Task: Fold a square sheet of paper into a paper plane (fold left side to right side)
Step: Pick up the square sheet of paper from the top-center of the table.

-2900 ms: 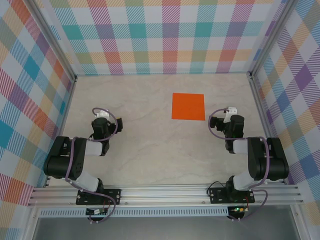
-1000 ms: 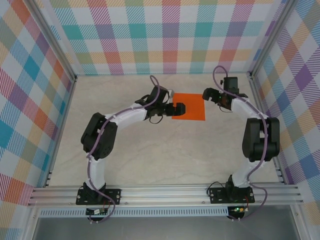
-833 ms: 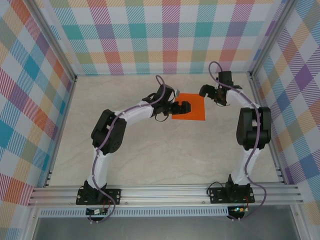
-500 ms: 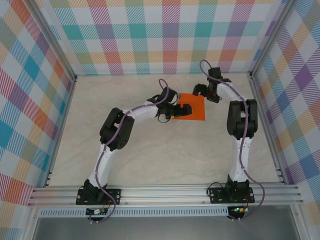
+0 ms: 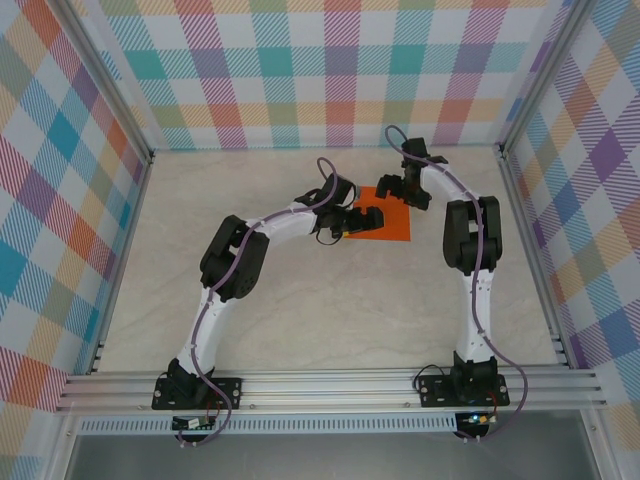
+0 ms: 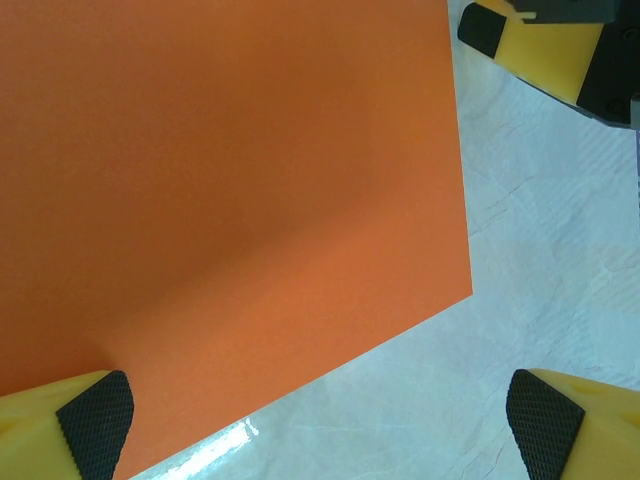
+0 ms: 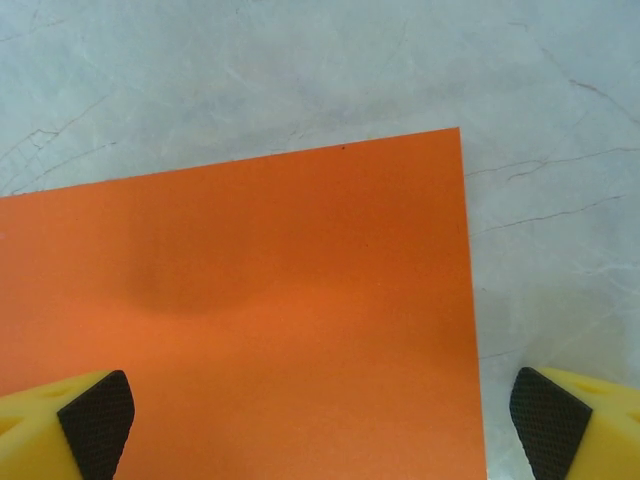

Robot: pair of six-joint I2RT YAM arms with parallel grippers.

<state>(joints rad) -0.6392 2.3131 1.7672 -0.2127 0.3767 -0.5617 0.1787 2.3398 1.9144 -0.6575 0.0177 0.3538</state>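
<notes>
From where I stand, the square sheet of paper [image 5: 395, 226] lies flat and uncreased on the table [image 5: 300, 300], towards the far side and right of centre. Both arms reach out to it. The left gripper [image 5: 362, 218] hangs over the sheet's left part, jaws spread wide and empty. In its wrist view one pad [image 6: 95, 412] is over the orange and the other over bare table, with a corner of the sheet between them. The right gripper [image 5: 395, 188] sits at the far edge, likewise wide open and holding nothing.

A left-to-right fold turns on the left edge, and the left arm looks the nearer to it. Being square, the sheet has no long axis to speak of.

From above, both grippers cover part of the paper, and I can't tell whether any pad actually touches it. A faint dimple in the right wrist view may be only shadow.
</notes>
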